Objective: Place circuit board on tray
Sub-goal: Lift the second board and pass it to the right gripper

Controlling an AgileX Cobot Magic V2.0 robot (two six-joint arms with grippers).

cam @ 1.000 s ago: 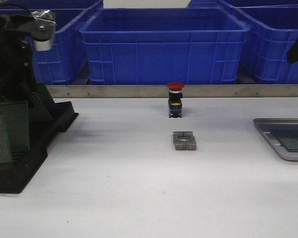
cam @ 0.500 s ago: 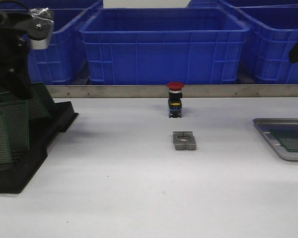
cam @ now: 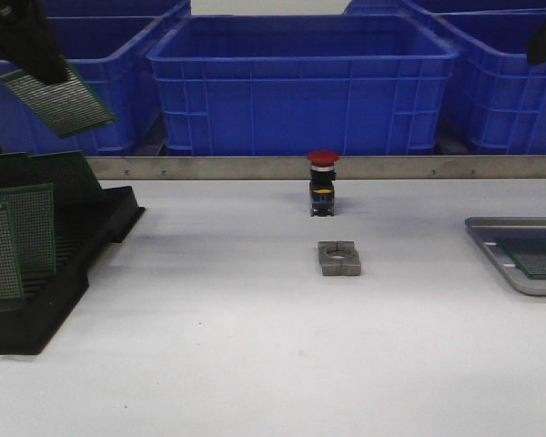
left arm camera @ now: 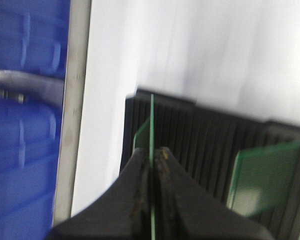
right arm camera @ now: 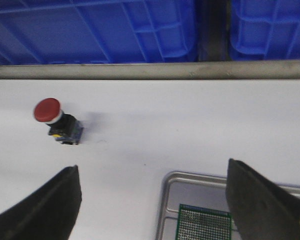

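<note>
One circuit board (cam: 59,98) is hanging tilted in the upper left of the front view, pinched by the left gripper (left arm camera: 151,161); in the left wrist view its thin green edge is running straight up between the two dark fingers (left arm camera: 138,175), which are pressing narrowly against it. Below it, the black slotted rack (cam: 68,264) is sitting at the left edge of the white counter (cam: 255,355), and several more green boards (cam: 23,228) are standing upright in its slots. The lifted board is clearing the rack and its boards entirely.

At the far right edge of the frame the tray (cam: 491,238) is lying flat, partly cut off, with another board (cam: 539,257) already resting inside it. The right gripper (right arm camera: 152,195) is hovering over the tray's near corner with its fingers (right arm camera: 50,202) spread wide and holding nothing.

Between rack and tray the counter is lying mostly open; only a red-capped push button (cam: 322,182) and, just in front of it, a small grey metal block (cam: 338,258) are occupying the middle. Blue crates (cam: 300,82) are lining the back beyond a metal rail (cam: 255,167).
</note>
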